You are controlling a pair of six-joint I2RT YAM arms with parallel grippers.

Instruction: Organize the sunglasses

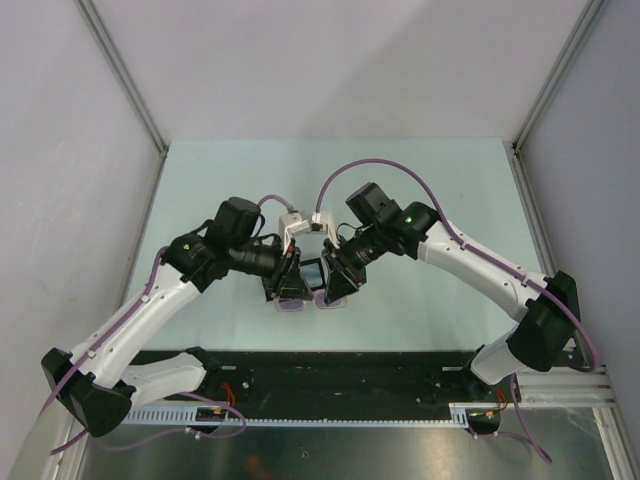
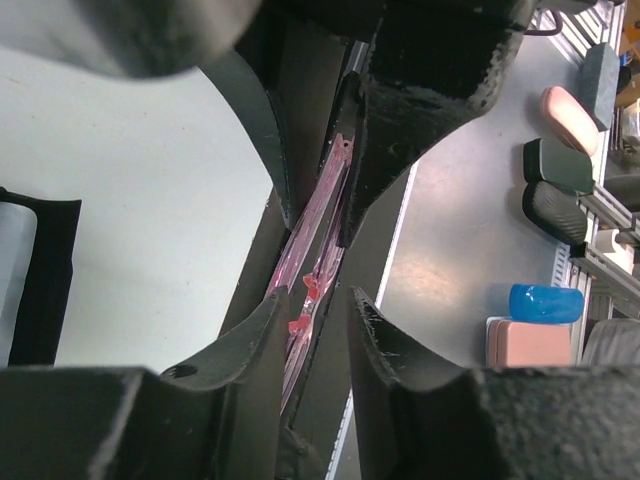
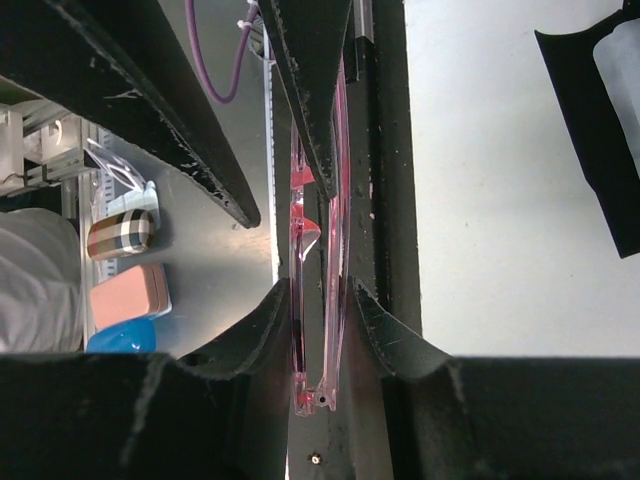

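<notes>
Left gripper [image 2: 316,300] part open around sunglasses [image 2: 318,205], right gripper [image 3: 320,288] clenched on same frame; held edge-on above counter [image 1: 420,200], likely steadying pair to fold temples.

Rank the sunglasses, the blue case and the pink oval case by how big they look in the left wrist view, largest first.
1. The sunglasses look largest: a long strip seen edge-on, though nearness to the camera inflates them.
2. The blue case and the pink oval case look about alike, so they are not ranked against each other.
</notes>
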